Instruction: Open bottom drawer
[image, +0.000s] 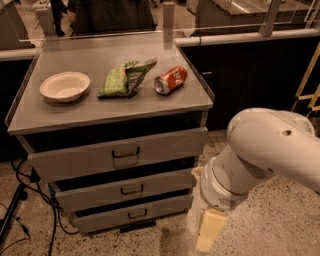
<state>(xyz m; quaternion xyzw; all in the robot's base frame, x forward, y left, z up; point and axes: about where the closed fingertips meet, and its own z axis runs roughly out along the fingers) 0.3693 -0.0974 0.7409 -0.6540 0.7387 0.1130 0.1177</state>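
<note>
The bottom drawer (100, 220) is the slimmest grey front of three, lowest in the metal cabinet, with a small dark loop handle (137, 213). It looks pushed in, with only a dark gap above it. My gripper (210, 231) is the cream-coloured end of the white arm (260, 150). It hangs low near the floor, just right of the drawer's right end and apart from the handle. It holds nothing that I can see.
The middle drawer (125, 191) and the tall top drawer (120, 152) sit above. On the cabinet top are a white bowl (65, 86), a green chip bag (125, 77) and a red soda can (171, 80). Black cables (30, 200) lie on the floor at left.
</note>
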